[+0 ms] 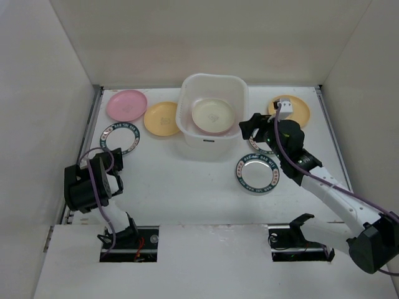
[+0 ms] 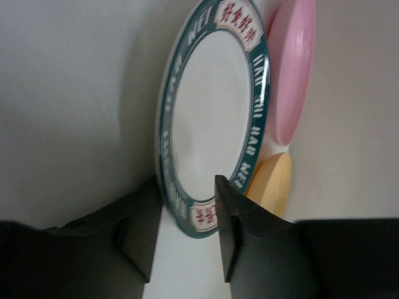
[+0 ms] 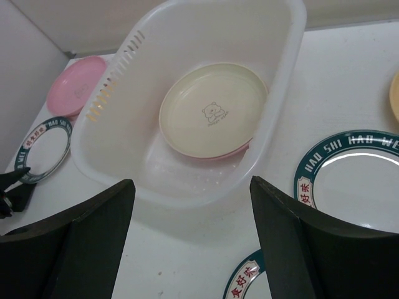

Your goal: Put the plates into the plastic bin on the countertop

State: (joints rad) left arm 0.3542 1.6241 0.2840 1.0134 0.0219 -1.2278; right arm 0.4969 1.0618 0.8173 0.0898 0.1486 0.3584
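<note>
The plastic bin (image 1: 212, 134) (image 3: 124, 124) stands at the back of the countertop (image 1: 187, 187). It holds a cream plate (image 1: 213, 114) (image 3: 212, 115) lying on a pink one (image 3: 224, 154). My left gripper (image 1: 115, 163) (image 2: 187, 187) is at the near rim of a green-rimmed plate (image 1: 120, 138) (image 2: 212, 112), and that rim runs between its parted fingers. My right gripper (image 1: 249, 128) (image 3: 193, 205) hangs open and empty to the right of the bin. Two more green-rimmed plates (image 1: 256, 172) (image 3: 355, 174) lie beneath it, one of them (image 3: 249, 280) partly hidden.
A pink plate (image 1: 126, 104) (image 2: 293, 68) and a yellow-orange plate (image 1: 163, 118) (image 2: 271, 184) lie left of the bin. Another yellow-orange plate (image 1: 293, 111) lies at the back right. White walls close in the sides and back.
</note>
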